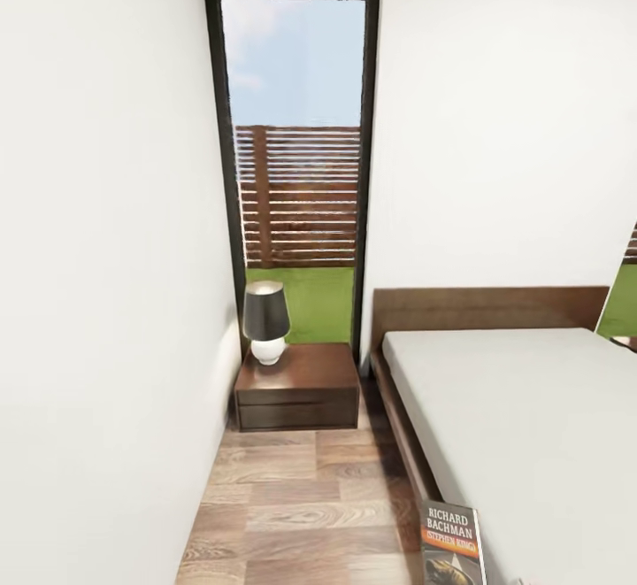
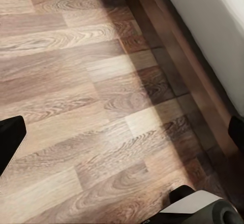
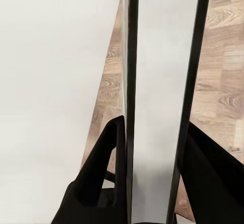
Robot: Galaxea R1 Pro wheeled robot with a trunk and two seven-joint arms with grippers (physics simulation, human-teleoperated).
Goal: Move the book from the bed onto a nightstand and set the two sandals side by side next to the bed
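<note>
Head view: camera is looking down a narrow aisle of wood-plank floor (image 1: 283, 496) between a white wall (image 1: 97, 257) on the left and the large low bed with dark brown frame and pale grey-beige mattress (image 1: 531, 417) on the right. The thin black paperback with white "RICHARD BACHMAN" lettering and an orange band (image 1: 452, 542) is standing upright at the near bottom edge, over the bed's left rim. At the far end of the aisle the low dark-brown wooden nightstand with drawer fronts (image 1: 297, 395) is sitting against the wall, just left of the headboard. A small lamp with white round base and black shade (image 1: 266, 323) is resting on its left part. Behind it a tall black-framed window (image 1: 296, 160) is showing a slatted fence and grass.

Left wrist view: planks and the bed's dark frame with a strip of mattress. The left gripper (image 2: 122, 142) is hanging over bare floor, its black fingertips (image 2: 10, 137) spread wide at opposite edges, nothing between them.

Right wrist view: the right gripper (image 3: 152, 178) is pinching the book edge-on; the black fingers (image 3: 104, 173) are pressing against both covers, the pale page edge (image 3: 160, 107) running away between them, with the white wall on one side and floor on the other.
</note>
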